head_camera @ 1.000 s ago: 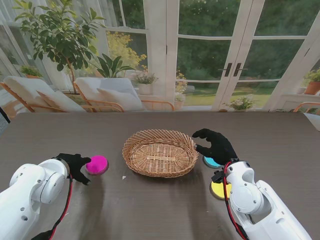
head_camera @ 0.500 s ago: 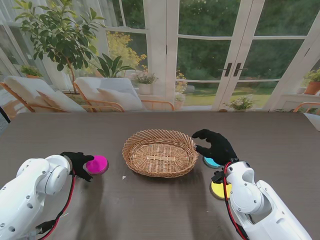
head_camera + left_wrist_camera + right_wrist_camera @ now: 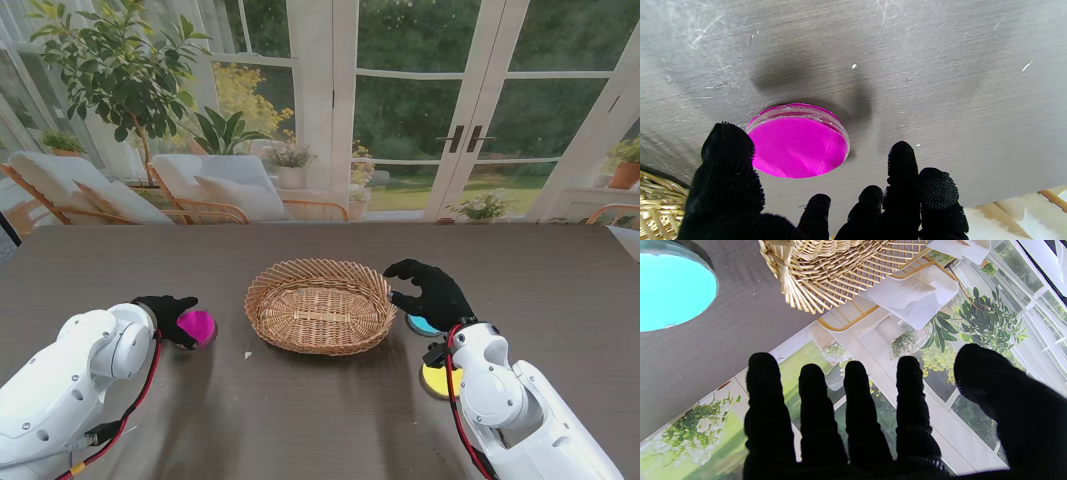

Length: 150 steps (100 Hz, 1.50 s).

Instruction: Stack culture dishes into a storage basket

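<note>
Stand view: the left hand (image 3: 172,314) is spread around the pink dish (image 3: 199,326) on the counter (image 3: 320,410), left of the basket (image 3: 320,304). The right hand (image 3: 432,291) is wide, holding nothing, by the blue dish (image 3: 423,325).

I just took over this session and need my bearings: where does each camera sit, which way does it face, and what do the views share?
Stand view: above the shoulders, looking down at the table, with basket central; both arms, left hand and right hand show.
Left wrist view: along the fingers toward the magenta dish; the hand is open.
Right wrist view: along spread fingers past the blue dish toward the windows.
Shared: the basket's rim shows in all three.
</note>
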{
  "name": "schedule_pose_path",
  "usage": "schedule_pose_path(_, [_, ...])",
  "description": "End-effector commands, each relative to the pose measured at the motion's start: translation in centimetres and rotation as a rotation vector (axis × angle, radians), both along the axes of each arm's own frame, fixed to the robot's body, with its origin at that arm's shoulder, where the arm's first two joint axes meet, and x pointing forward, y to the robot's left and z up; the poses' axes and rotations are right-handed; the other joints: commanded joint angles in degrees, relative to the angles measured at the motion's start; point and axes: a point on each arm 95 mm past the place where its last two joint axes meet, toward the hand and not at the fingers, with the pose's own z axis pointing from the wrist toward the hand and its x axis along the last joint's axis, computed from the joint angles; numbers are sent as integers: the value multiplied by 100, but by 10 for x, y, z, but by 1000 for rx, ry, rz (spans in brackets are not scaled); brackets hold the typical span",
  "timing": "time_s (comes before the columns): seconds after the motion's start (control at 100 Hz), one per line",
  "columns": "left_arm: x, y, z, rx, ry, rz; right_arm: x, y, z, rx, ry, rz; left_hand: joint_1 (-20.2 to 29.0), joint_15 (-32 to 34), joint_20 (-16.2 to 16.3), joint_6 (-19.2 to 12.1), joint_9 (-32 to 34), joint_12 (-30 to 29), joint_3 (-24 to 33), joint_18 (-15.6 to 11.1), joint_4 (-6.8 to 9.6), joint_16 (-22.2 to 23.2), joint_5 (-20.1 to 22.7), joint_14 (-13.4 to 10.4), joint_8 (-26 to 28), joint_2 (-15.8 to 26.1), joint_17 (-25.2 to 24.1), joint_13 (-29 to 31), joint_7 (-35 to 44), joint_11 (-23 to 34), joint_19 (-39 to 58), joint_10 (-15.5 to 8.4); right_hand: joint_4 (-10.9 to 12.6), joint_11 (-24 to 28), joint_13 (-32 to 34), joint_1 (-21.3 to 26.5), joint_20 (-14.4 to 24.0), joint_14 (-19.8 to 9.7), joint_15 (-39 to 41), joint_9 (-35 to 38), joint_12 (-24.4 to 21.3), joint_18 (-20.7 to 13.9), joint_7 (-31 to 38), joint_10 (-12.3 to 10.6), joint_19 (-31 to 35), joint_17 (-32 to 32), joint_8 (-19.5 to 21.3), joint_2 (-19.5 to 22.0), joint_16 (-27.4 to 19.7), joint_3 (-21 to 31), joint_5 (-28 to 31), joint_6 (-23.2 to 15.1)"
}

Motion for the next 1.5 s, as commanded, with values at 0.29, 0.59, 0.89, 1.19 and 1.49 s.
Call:
schedule_pose_path(0.29, [9, -5, -15, -53, -6, 42, -2, 3, -3, 0, 23, 17, 173, 395, 195, -34, 271, 144, 14, 252, 191, 165, -190, 101, -238, 27, 352, 466, -80, 63, 538, 288, 39, -125, 25, -123, 201, 19, -38, -129, -80, 52, -99, 95, -214, -1373, 32, 144, 22, -338, -36, -116])
schedule_pose_path(0.59, [14, -12, -18, -78, 9, 64, -2, 4, -4, -2, 31, 22, 61, 496, 234, -4, 317, 183, -15, 273, 177, 183, -191, 76, -129, -1, 381, 512, -10, 69, 591, 390, 39, -127, 26, -117, 214, 32, -37, -155, -81, 43, -110, 102, -214, -1369, 36, 141, 26, -347, -47, -123])
schedule_pose_path(0.89, [16, -18, -20, -67, 36, 66, -2, 4, -4, -7, 35, 28, -72, 532, 264, 62, 235, 192, -25, 279, 162, 181, -179, 35, -39, -7, 407, 550, -21, 35, 613, 605, 35, -126, 21, -118, 229, 31, -41, -179, -81, 37, -116, 94, -210, -1370, 41, 128, 28, -359, -49, -135])
schedule_pose_path(1.19, [15, -22, -24, -36, 67, 63, -2, 5, -5, -10, 37, 31, -13, 942, 311, 174, 420, 382, 25, 234, 168, 337, -163, -194, -51, -175, 671, 768, -48, 152, 807, 822, 26, -121, 22, -109, 243, 47, -36, -200, -80, 45, -117, 105, -211, -1371, 48, 97, 33, -367, -54, -130])
schedule_pose_path(1.49, [13, -27, -31, -12, 97, 69, -2, 4, -6, -14, 39, 33, 429, 1644, 89, 248, 773, 860, 1319, 163, 231, 474, -133, -575, -143, -687, 1063, 1172, -47, 279, 1120, 866, 13, -118, 19, -80, 250, 51, -34, -228, -78, 37, -115, 113, -214, -1367, 55, 22, 36, -373, -63, -130])
